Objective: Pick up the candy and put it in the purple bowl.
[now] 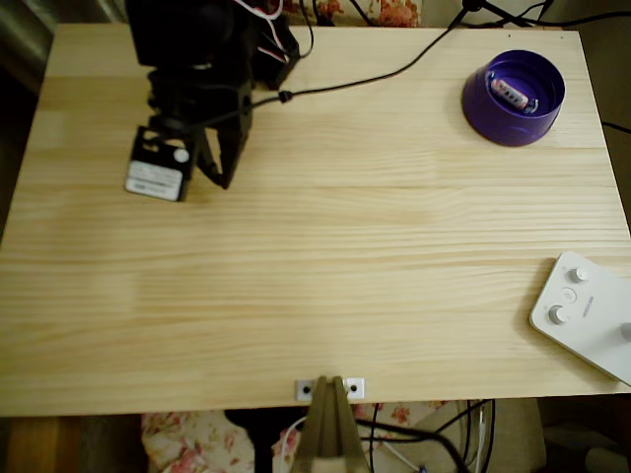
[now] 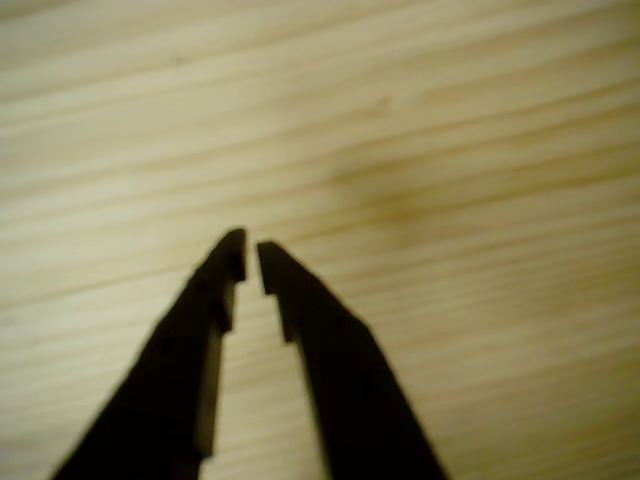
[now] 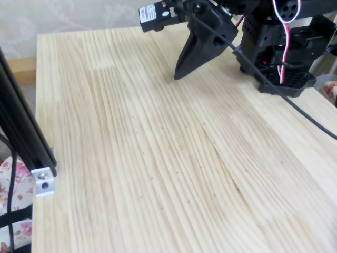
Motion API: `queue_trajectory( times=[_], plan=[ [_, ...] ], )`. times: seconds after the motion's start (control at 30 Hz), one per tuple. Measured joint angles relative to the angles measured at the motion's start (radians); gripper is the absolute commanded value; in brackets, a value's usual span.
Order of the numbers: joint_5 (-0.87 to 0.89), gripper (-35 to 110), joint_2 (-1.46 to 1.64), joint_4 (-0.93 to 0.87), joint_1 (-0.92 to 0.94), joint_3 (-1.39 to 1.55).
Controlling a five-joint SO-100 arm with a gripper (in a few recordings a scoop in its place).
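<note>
In the wrist view the gripper (image 2: pixel 250 262) is seen nearly closed, empty, above the bare wooden table (image 2: pixel 450 150). Overhead, what appears to be the candy (image 1: pixel 509 92) lies inside the purple bowl (image 1: pixel 490 108), well apart.

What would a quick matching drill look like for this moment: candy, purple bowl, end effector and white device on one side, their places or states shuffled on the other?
Things:
1. candy
2. purple bowl
3. end effector
4. white button-covered device

Places or states, overhead view:
A. lower right edge of the wooden table
B. upper left, fingers nearly closed with nothing between them, over bare wood
C. lying inside the bowl
D. upper right corner of the table

Pairs: 1-C, 2-D, 3-B, 4-A
</note>
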State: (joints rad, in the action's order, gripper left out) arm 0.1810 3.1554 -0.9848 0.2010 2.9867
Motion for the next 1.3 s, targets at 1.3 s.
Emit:
queue_trajectory(
  times=[1.3],
  plan=[
    [-0.109, 0, 0.112, -0.058, 0.048, 0.038]
  ],
)
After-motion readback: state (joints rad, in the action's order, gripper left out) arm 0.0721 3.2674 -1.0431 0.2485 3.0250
